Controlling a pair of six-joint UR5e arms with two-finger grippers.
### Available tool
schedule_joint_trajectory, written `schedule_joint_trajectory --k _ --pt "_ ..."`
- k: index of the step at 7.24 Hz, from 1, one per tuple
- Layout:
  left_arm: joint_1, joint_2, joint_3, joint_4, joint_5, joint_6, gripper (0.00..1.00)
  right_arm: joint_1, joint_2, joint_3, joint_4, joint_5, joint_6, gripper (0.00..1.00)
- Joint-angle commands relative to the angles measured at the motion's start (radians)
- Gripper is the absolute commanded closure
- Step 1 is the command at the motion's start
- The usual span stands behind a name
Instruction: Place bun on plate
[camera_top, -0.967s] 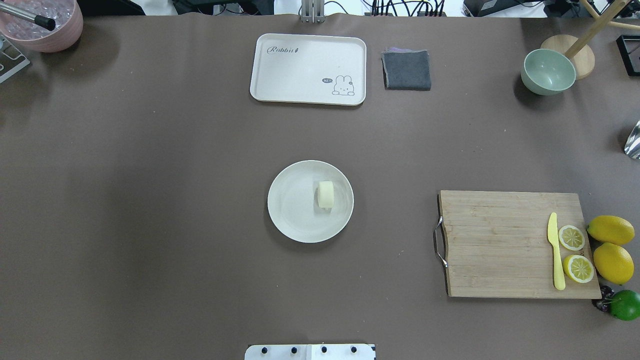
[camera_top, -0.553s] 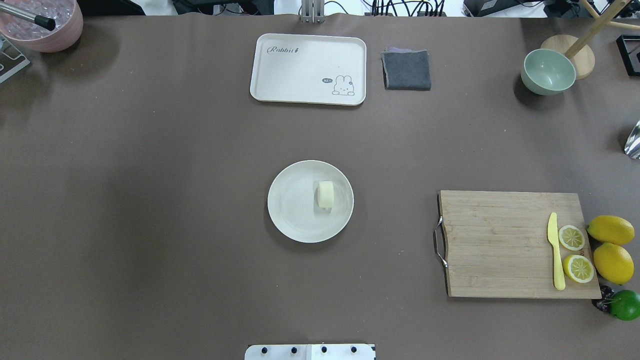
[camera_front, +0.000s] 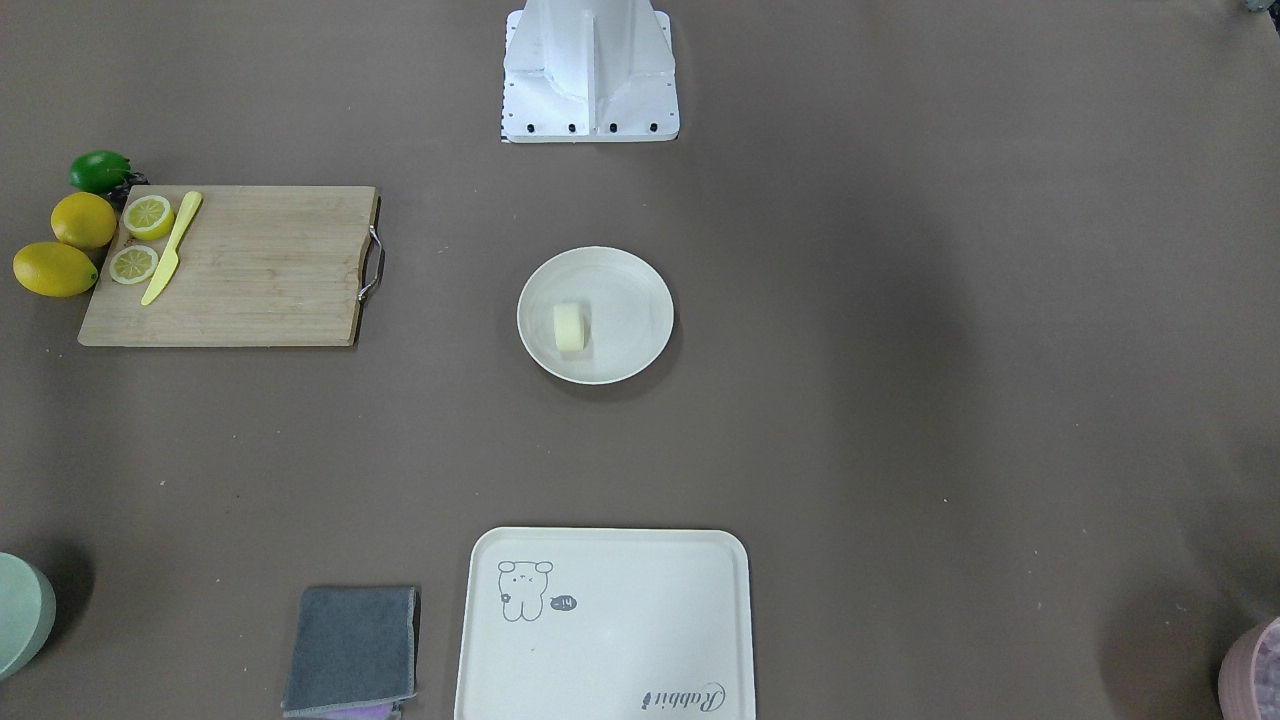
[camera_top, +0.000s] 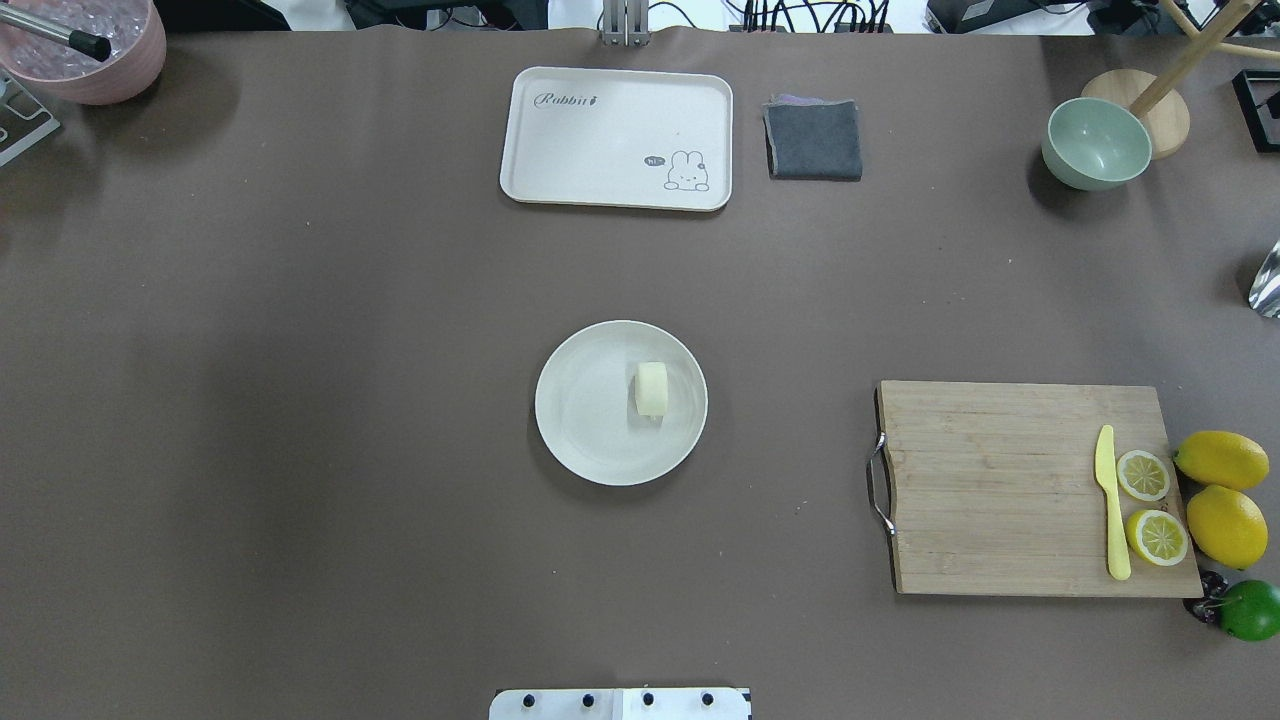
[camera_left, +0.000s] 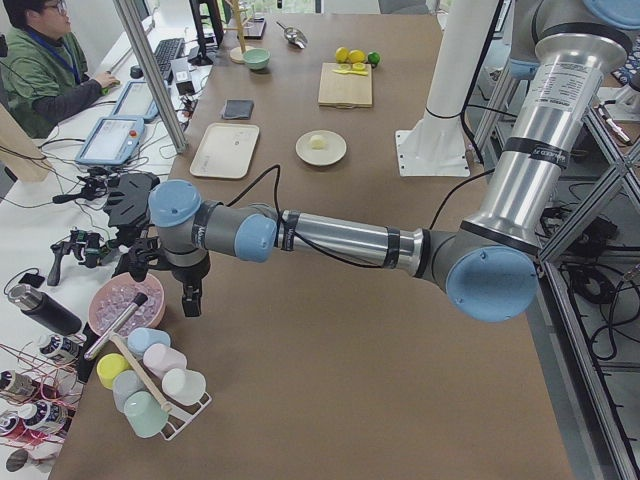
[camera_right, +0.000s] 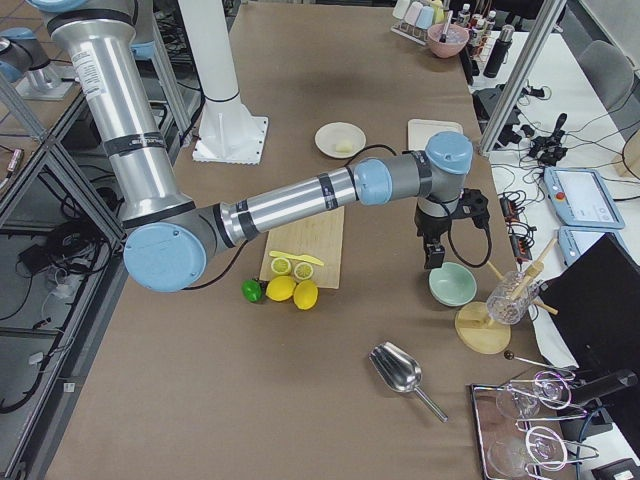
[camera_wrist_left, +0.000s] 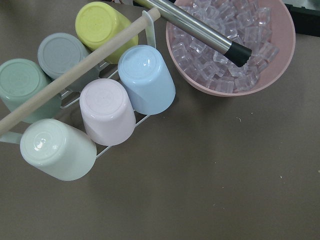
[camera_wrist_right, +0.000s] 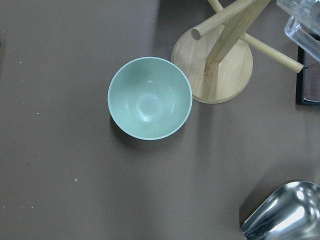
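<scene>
The bun (camera_top: 651, 389) rests on the plate (camera_top: 585, 420), right of centre. The left end effector (camera_left: 190, 300) and right end effector (camera_right: 432, 255) hang at opposite bench ends; both are empty, though I cannot tell whether they are open or closed. Placement looks done, so best keep both clear.

Small pale cream, smooth, rounded steamed bun (camera_top: 651, 389), resting inside round shallow off-white plate (camera_top: 585, 425) with raised rim, right of its middle. Flat, near centre of overhead frame.

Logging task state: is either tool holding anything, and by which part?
The bun lies free on the plate, with no tool near it. The left tool and right tool show only in the side views, both holding nothing, though whether they are open or closed cannot be told.
</scene>
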Motion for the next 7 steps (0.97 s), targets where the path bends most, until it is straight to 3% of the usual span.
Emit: schedule_joint_trajectory --k 1,7 --pt "0.0 0.014 -0.002 -0.006 0.003 0.019 0.02 -0.002 -0.002 0.002 0.0 0.0 0.002 0.0" --pt "0.003 0.008 -0.016 -0.005 -0.005 0.016 0.02 -0.002 -0.011 0.009 0.0 0.002 0.003 0.0"
